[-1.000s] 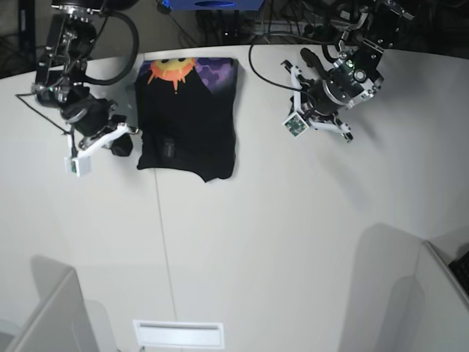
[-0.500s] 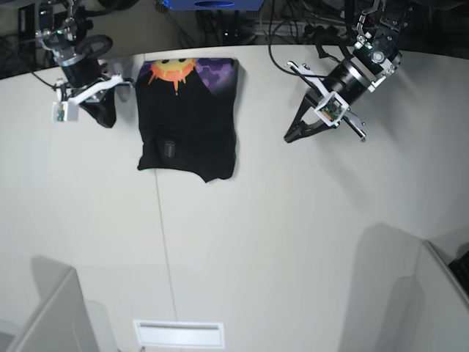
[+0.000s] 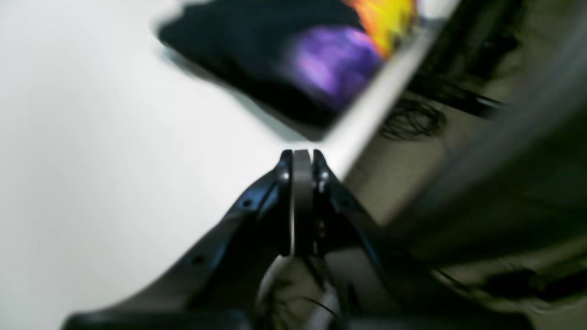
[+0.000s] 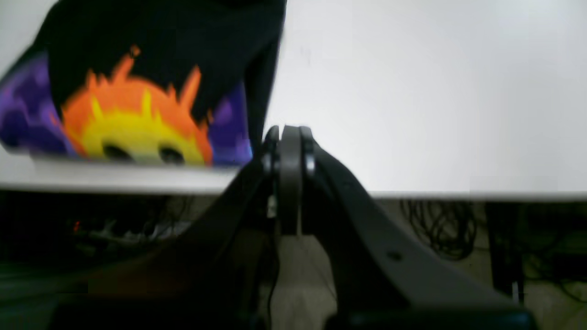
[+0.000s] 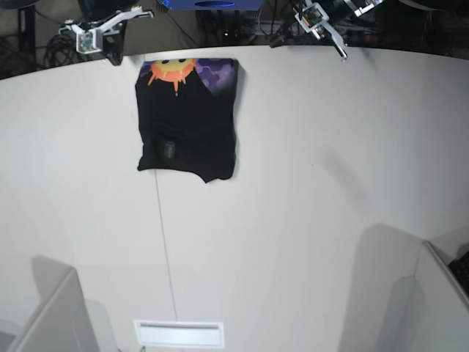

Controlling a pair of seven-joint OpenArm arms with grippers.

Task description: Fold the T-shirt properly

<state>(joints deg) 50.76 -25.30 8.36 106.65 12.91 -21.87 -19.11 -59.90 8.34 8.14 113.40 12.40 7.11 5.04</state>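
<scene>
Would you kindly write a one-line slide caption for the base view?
Folded T-shirt lies on the white table, sun print at its far edge, with both arms raised clear at the table's back edge.

Both tools [image 5: 110, 33] [image 5: 322, 18] now retracted, closed.

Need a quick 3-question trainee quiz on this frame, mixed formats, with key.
1. True or false: the left gripper is clamped on the T-shirt.
2. Multiple choice: which part of the print lies nearest the table's far edge in the base view? A) orange-yellow sun B) white star C) red stripe
3. Fill in: the right gripper has its jaws ____ and holds nothing.

Key:
1. False; its jaws are closed on nothing, off the table edge, apart from the shirt.
2. A
3. shut
</scene>
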